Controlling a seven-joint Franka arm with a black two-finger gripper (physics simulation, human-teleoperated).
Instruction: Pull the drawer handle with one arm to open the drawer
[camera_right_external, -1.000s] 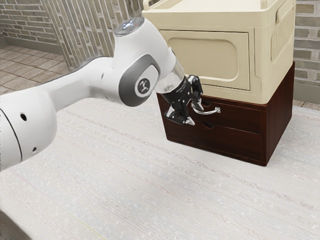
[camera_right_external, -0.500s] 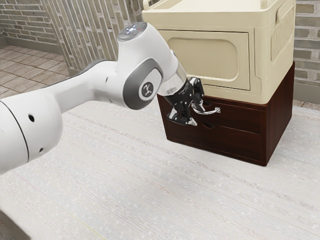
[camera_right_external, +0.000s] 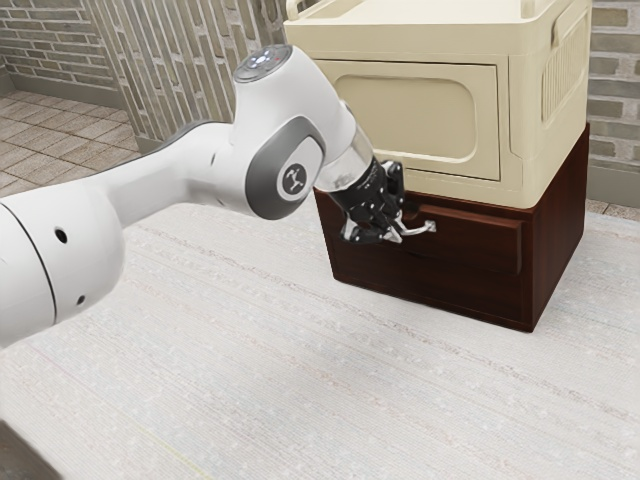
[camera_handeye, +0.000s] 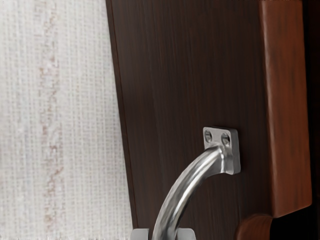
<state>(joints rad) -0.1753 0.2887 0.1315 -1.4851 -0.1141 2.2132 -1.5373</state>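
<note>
One white robot arm (camera_right_external: 290, 130) reaches in from the exterior view's left, bent at a rounded joint, with its black two-finger gripper (camera_right_external: 396, 236) angled down toward a low, dark reddish-brown wooden cabinet (camera_right_external: 562, 225). The gripper is closed around the curved silver handle (camera_right_external: 420, 230), its two fingers pinching the bar from opposite sides. The handle is fixed to the front of the upper drawer (camera_right_external: 475, 243), which stands slightly out from the cabinet, its upper edge jutting forward; the drawer is only partly open.

On top of the cabinet sits a cream-coloured box (camera_right_external: 550, 110) with a recessed rectangular front panel (camera_right_external: 415, 115) and a raised rim. The cabinet rests on a pale, woven-looking surface (camera_right_external: 300, 370). Behind are a brick wall (camera_right_external: 612, 90), a slatted panel (camera_right_external: 165, 60) and a tiled floor (camera_right_external: 50, 135).

In the wrist view, the bar of the handle arcs away from between two grey fingertips (camera_handeye: 186, 234), one touching each side of it. The bar ends in a small square metal mount (camera_handeye: 231, 162) with two screws (camera_handeye: 225, 139), set flat against the dark wood. A lighter, reddish strip of wood, the drawer's top edge (camera_handeye: 288, 110), runs near the mount. The handle's other end is hidden by the gripper.
</note>
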